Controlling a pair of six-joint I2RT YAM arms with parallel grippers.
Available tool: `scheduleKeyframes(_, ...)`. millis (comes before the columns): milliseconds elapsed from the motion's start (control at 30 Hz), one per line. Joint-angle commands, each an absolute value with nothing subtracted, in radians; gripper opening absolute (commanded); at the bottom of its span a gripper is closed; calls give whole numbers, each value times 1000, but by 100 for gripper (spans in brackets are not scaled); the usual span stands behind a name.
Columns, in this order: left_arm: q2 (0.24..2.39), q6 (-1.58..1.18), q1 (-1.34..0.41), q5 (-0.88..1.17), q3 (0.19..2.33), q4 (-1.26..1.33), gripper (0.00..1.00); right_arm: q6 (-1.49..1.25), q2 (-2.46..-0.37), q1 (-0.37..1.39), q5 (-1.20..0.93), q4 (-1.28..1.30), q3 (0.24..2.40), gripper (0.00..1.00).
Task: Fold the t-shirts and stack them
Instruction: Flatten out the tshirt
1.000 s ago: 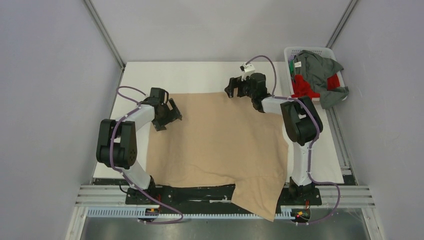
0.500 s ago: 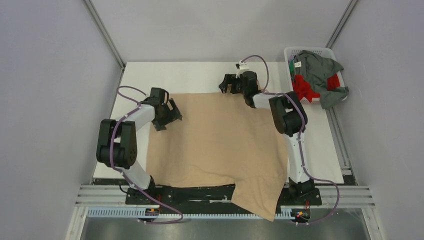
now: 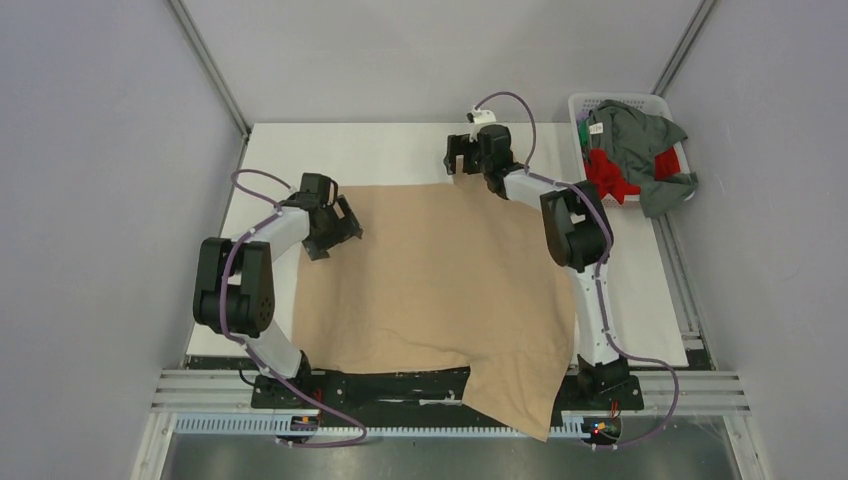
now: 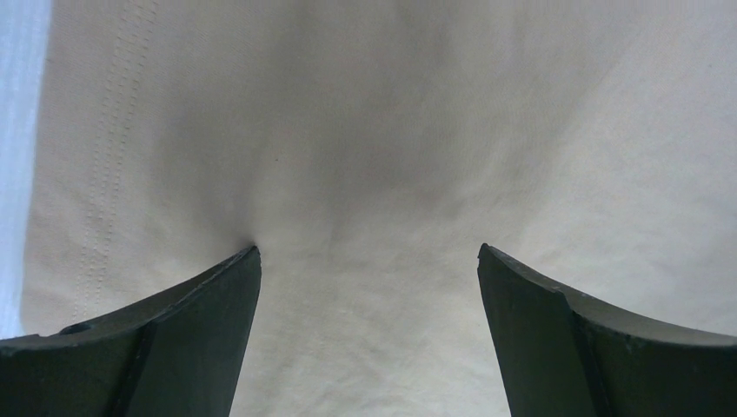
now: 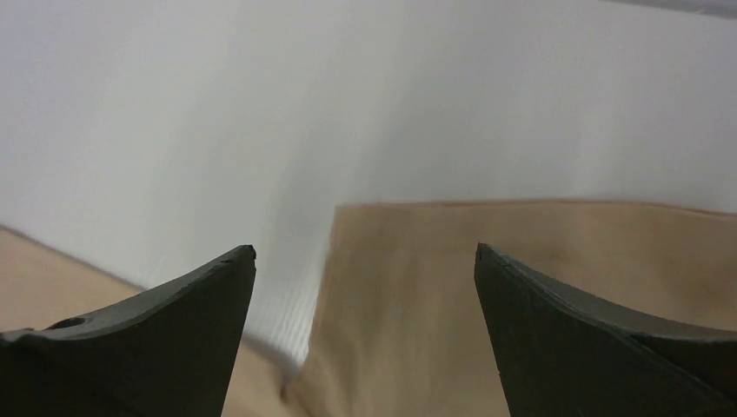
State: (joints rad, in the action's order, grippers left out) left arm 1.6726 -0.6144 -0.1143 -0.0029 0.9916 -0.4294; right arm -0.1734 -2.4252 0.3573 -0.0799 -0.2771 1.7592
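A large plain tan-beige cloth t-shirt point(image 3: 440, 280) lies spread flat on the white bench point(image 3: 380, 150), one near corner hanging off the front edge. The left tool point(image 3: 335, 225) sits on its far-left corner, fingers wide apart (one tip dimples the fabric), gripping nothing. The right tool point(image 3: 462, 158) is at the shirt's far edge, equally wide and empty. A grey-green cloth t-shirt point(image 3: 635, 140) and a bright red cloth t-shirt point(image 3: 605, 178) are heaped in the white plastic lattice basket point(image 3: 578, 103) at the far right.
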Motion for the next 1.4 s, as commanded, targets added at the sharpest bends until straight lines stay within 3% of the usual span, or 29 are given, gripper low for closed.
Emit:
scheduleKeyframes(0, 1619, -641, -112, -90, 1079, -479, 100, -38, -2121, 359, -6, -201, 1632, 98)
scheduleKeyframes(333, 1569, -695, -169, -234, 1110, -665, 100, -79, -1709, 358, 158, -166, 990, 98)
scheduleKeyframes(533, 1679, -704, -172, -230, 1136, -664, 100, -126, -1658, 356, 137, -161, 824, 98)
scheduleKeyframes(833, 1912, -734, -166, -246, 1277, -601, 100, -170, -1841, 304, 219, -78, 956, 98)
scheduleKeyframes(1367, 2370, -744, -125, -205, 1927, -722, 100, -166, -2233, 218, 130, -4, 1505, 98)
